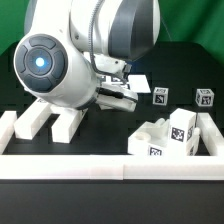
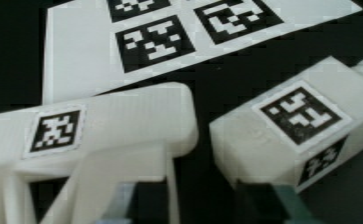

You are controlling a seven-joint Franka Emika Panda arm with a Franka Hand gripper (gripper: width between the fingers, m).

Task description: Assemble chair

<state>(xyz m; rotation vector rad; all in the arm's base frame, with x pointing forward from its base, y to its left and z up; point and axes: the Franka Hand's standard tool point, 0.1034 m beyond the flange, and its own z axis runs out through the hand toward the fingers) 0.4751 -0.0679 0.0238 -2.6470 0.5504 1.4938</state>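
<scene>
The chair lies in loose matte white tagged pieces. In the exterior view two chunky bars [image 1: 30,120] [image 1: 68,125] lie at the left. A joined cluster of blocks [image 1: 165,135] sits at the right, and two small tagged blocks [image 1: 160,97] [image 1: 205,98] stand behind it. My gripper [image 1: 128,97] hangs low over the table's middle, below the arm's bulk. In the wrist view a forked white piece [image 2: 62,130] and a tagged block [image 2: 302,115] lie just beyond my fingertips [image 2: 125,200]. My gripper [image 2: 208,205] is nearly closed with only dark table between the fingers.
The marker board [image 2: 160,40] lies beyond both pieces; in the exterior view it [image 1: 138,82] shows just behind the gripper. The low white border wall [image 1: 110,165] runs along the front and both sides. The arm hides much of the table's middle.
</scene>
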